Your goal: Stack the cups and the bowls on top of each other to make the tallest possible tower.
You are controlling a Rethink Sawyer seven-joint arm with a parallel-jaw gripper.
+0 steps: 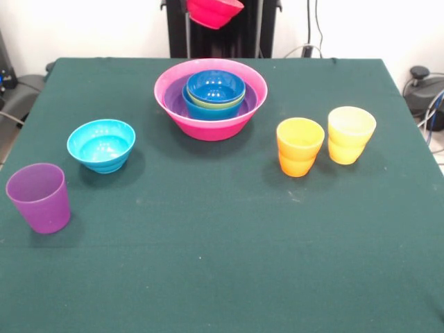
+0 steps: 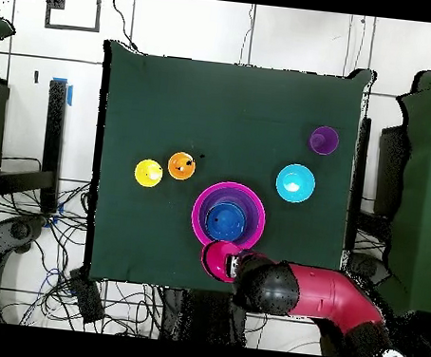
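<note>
Place: robotics lab
Evidence: green-clothed table (image 1: 208,263); red robot arm (image 2: 322,295) on pedestal; loose cables (image 2: 37,234) across tiled floor (image 2: 178,25)

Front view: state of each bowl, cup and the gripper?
Red-pink bowl: lifted off the table, above the stack.
Hot-pink bowl: upright, holds nested bowls.
Dark blue bowl: topmost in nest.
Cyan bowl: upright, alone.
Purple cup, orange cup, yellow cup: upright, unstacked.
Gripper: mostly hidden by the held bowl and frame edge.
</note>
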